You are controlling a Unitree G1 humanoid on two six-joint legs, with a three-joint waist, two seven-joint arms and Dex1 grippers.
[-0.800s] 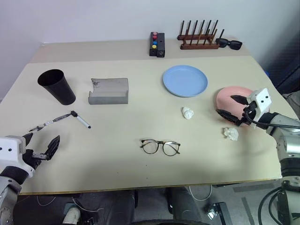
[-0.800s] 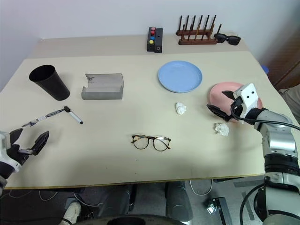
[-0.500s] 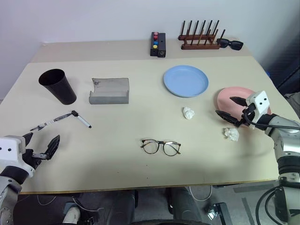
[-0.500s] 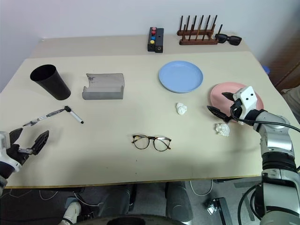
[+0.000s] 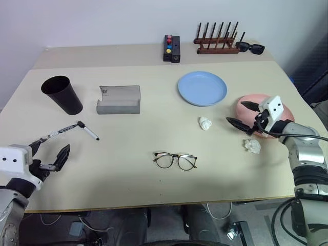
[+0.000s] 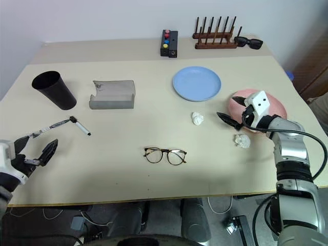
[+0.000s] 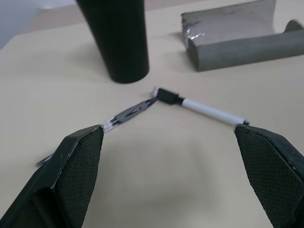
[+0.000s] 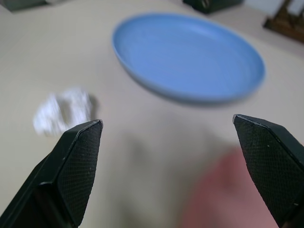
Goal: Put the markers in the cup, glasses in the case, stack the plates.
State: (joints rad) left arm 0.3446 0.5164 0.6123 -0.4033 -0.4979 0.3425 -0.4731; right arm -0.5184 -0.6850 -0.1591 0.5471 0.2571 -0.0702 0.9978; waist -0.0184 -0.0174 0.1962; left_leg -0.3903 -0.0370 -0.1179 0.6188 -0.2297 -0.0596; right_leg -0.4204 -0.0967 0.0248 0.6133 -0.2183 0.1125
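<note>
Two markers [image 5: 88, 131] [image 5: 55, 134] lie end to end on the table [image 5: 128, 169], just in front of the black cup [image 5: 62, 95]. My left gripper [image 5: 51, 151] hovers open near the table's front left edge, a short way in front of the markers [image 7: 204, 110], holding nothing. The grey case [image 5: 119, 99] lies with its lid up, right of the cup. The glasses [image 5: 175, 160] sit folded at front centre. The blue plate [image 5: 202, 88] lies at the back right, with the pink plate [image 5: 287, 115] to its right. My right gripper [image 5: 236, 113] is open and empty at the pink plate's left rim, pointing toward the blue plate [image 8: 190, 57].
Two crumpled tissues lie near the right gripper, one [image 5: 205, 123] left of it and one [image 5: 252, 145] in front. At the back edge stand a black box with coloured buttons [image 5: 171, 48], a wooden peg rack [image 5: 218, 43] and black sunglasses [image 5: 251, 48].
My right gripper has shifted left, from over the pink plate to its left rim. My left gripper has edged slightly forward toward the markers.
</note>
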